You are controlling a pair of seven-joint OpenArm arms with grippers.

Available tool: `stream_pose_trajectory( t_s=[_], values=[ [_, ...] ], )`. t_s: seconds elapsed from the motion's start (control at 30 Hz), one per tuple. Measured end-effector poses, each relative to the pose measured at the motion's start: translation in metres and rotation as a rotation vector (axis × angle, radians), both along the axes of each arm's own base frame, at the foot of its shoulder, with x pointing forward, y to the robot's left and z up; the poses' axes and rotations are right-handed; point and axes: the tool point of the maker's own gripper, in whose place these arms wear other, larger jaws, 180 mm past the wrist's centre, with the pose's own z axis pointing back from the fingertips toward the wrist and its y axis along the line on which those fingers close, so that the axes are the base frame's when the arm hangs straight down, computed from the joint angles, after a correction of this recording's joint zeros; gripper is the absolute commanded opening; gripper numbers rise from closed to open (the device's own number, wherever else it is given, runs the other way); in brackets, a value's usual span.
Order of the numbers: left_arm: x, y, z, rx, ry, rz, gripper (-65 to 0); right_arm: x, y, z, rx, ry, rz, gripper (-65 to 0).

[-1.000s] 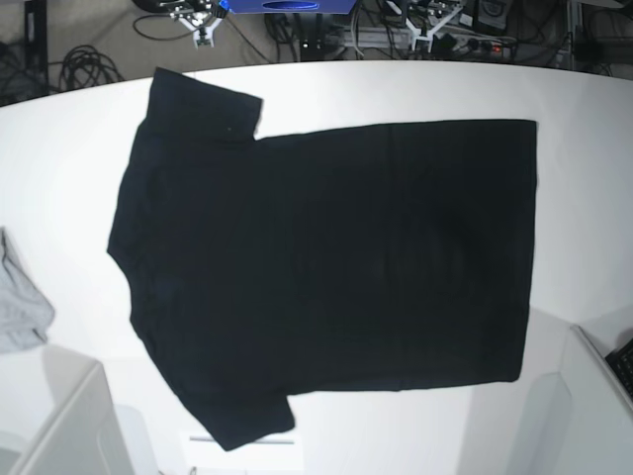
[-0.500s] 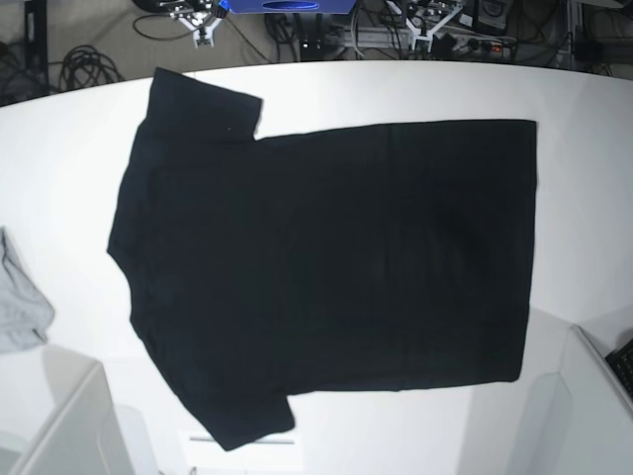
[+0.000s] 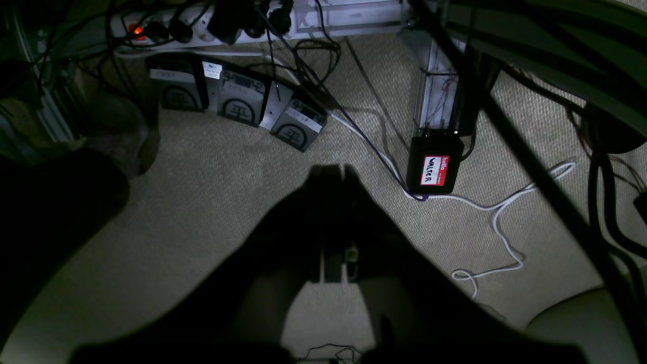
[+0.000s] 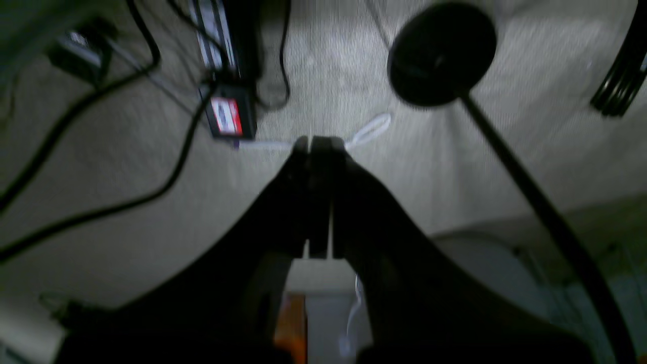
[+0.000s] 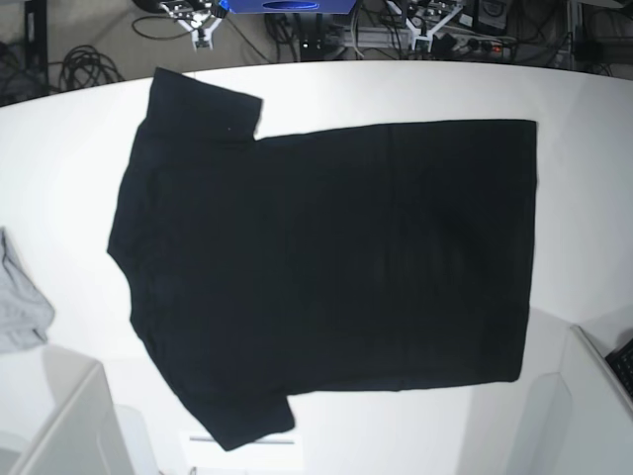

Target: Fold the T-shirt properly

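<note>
One black T-shirt (image 5: 326,267) lies spread flat on the white surface (image 5: 584,168), with one grey cloth (image 5: 18,307) at its edge. Two hands: the left hand (image 3: 333,174) and right hand (image 4: 316,144) are both closed, empty, over carpeted floor (image 3: 212,182).

T-shirt (image 5: 326,257) — matt black cloth; table (image 5: 69,168) — smooth white; carpet (image 3: 212,202) — rough woven weave.

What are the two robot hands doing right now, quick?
Left gripper: closed, holding nothing, pointing at the floor.
Right gripper: closed, holding nothing, also over the floor.
</note>
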Motion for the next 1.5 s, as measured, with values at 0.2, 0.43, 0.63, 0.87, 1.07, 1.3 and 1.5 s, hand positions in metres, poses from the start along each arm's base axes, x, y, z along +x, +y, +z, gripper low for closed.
stream_pose_trajectory(
  t_s=[0.2,0.43,0.63,0.87,1.07,1.3,1.5],
  values=[
    [0.0,0.0,0.0,0.0,0.0,0.0,-65.0,-0.002,0.0,0.0,0.0,0.003,0.0,-65.0],
    [0.007,-0.002,0.003,-0.008,-0.12,-0.022,-65.0,0.008,0.0,0.0,0.002,-0.061,0.003,-65.0],
    [-0.008,-0.002,0.004,-0.008,-0.101,-0.025,-65.0,-0.004,0.0,0.001,0.003,-0.042,0.005,-65.0],
    [-0.01,-0.002,0.004,-0.009,-0.104,-0.028,-65.0,-0.011,0.0,0.001,0.002,-0.036,0.005,-65.0],
    [-0.03,0.007,0.01,0.0,-0.104,-0.041,-65.0,-0.02,-0.018,0.009,-0.024,-0.087,0.017,-65.0],
    [-0.015,0.032,0.028,0.035,-0.219,-0.079,-65.0,-0.037,-0.027,0.02,-0.061,-0.121,-0.119,-65.0],
    [-0.032,0.037,0.046,0.034,-0.245,-0.106,-65.0,-0.031,-0.072,0.04,-0.162,-0.215,-0.226,-65.0]
  ],
)
